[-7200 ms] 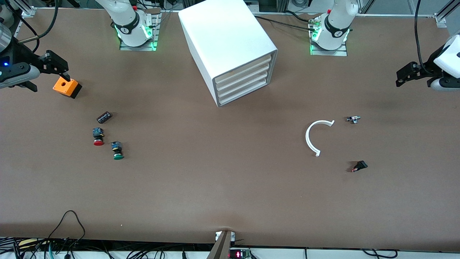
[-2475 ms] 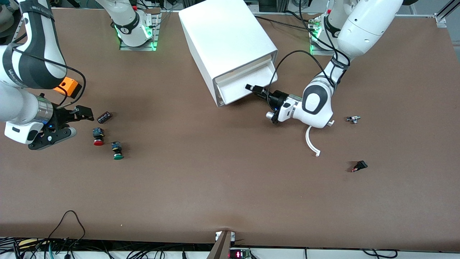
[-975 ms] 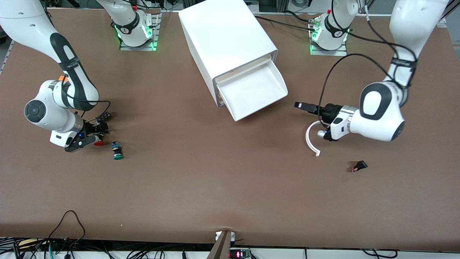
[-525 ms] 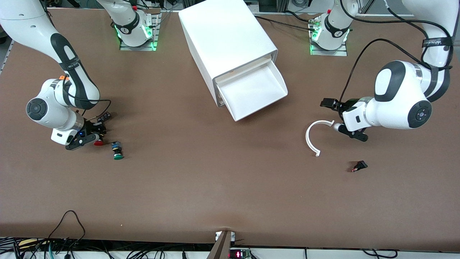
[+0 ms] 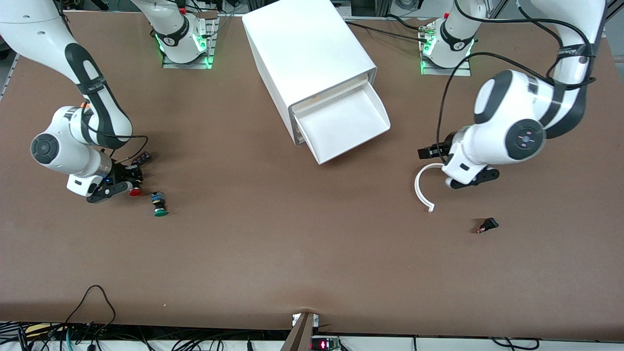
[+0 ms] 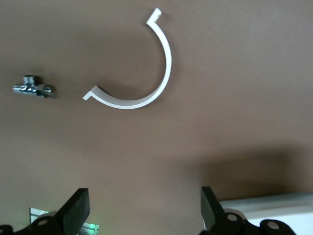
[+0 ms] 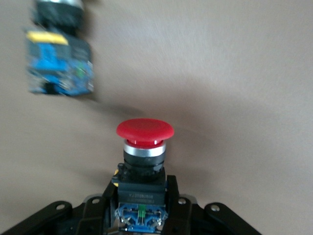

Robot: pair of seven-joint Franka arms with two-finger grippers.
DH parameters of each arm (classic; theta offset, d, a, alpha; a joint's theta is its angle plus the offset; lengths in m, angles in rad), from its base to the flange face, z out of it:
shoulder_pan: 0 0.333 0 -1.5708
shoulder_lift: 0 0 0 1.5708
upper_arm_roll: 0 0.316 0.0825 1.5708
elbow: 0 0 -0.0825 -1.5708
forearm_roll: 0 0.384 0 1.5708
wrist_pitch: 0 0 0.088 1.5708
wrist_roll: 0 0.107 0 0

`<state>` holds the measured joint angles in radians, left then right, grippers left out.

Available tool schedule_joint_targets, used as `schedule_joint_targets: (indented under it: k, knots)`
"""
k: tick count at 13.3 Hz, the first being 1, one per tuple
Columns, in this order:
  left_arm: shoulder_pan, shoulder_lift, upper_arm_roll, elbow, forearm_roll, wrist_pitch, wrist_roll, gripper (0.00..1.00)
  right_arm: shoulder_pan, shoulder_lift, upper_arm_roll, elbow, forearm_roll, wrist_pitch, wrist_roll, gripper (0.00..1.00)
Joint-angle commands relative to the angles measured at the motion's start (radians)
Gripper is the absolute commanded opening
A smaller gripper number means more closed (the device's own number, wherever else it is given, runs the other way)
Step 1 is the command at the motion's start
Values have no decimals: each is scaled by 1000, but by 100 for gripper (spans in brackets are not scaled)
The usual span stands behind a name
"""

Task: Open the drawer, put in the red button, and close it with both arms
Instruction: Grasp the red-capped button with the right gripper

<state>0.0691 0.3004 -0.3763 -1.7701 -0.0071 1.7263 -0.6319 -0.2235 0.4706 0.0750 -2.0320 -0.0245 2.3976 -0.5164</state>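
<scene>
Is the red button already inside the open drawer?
No, the red button sits clamped in the right gripper over the table, and the pulled-out drawer shows only its bare white floor.

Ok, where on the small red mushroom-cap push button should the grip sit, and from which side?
On the stubby black-and-blue body, not the cap. The small red mushroom-cap push button lies on its side, so its body offers flat flanks, while the round cap overhangs and would slip. Come from above, straight down over the body, as the right gripper has: it is shut on the body, cap pointing away.
</scene>
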Motion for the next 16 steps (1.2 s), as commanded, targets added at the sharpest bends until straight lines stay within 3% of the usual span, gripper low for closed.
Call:
schedule_joint_targets:
  k: [1, 5, 10, 16]
  knots:
    - [-2, -3, -13, 6, 82, -2, -161, 100, -4, -50, 58, 106, 43, -177, 51, 17]
    - [-2, 6, -26, -5, 85, 53, -180, 100, -2, -60, 193, 275, 41, -404, 309, 18]
    - [-3, 19, -32, -9, 75, 50, -173, 100, 31, -60, 402, 361, 23, -509, 727, 18]
    - [-5, 20, -32, -9, 75, 49, -170, 100, 335, 8, 402, 507, 35, -502, 1189, 18]
